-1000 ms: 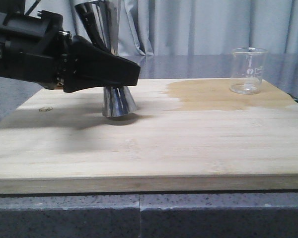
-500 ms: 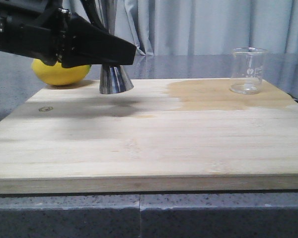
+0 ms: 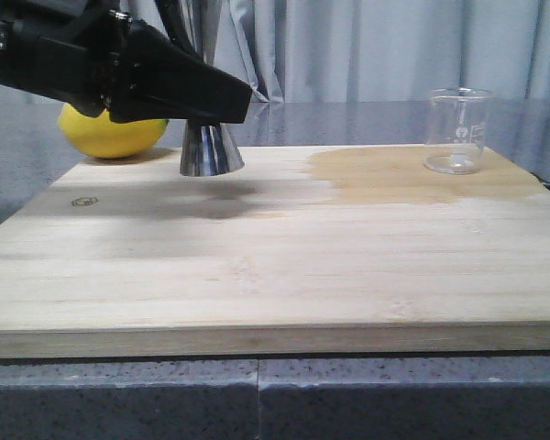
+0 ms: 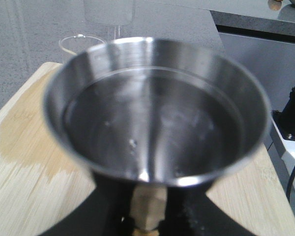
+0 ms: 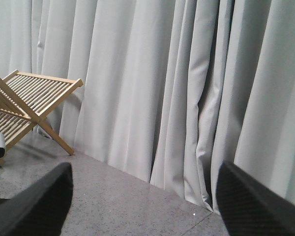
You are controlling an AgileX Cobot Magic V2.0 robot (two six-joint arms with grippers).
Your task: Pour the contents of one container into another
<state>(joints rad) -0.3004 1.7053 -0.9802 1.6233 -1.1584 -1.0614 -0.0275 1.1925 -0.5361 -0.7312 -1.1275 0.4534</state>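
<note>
My left gripper (image 3: pixel 206 96) is shut on the steel jigger (image 3: pixel 211 151) at its narrow waist and holds it upright above the back left of the wooden board (image 3: pixel 275 275). In the left wrist view the jigger (image 4: pixel 157 123) fills the frame, and its upper cup seems to hold clear liquid. The black fingers of the left gripper (image 4: pixel 147 219) close under the cup. The clear glass beaker (image 3: pixel 456 130) stands upright at the back right of the board, apart from both grippers; its rim (image 4: pixel 81 43) shows behind the jigger. My right gripper (image 5: pixel 147 206) is open and holds nothing.
A yellow lemon (image 3: pixel 110 133) lies at the back left, behind the left arm. A wet stain (image 3: pixel 394 174) darkens the board around the beaker. A folding wooden rack (image 5: pixel 24 98) and grey curtains (image 5: pixel 187 88) appear in the right wrist view.
The left gripper has raised the jigger a little, uncovering the lemon. The beaker has not moved.
</note>
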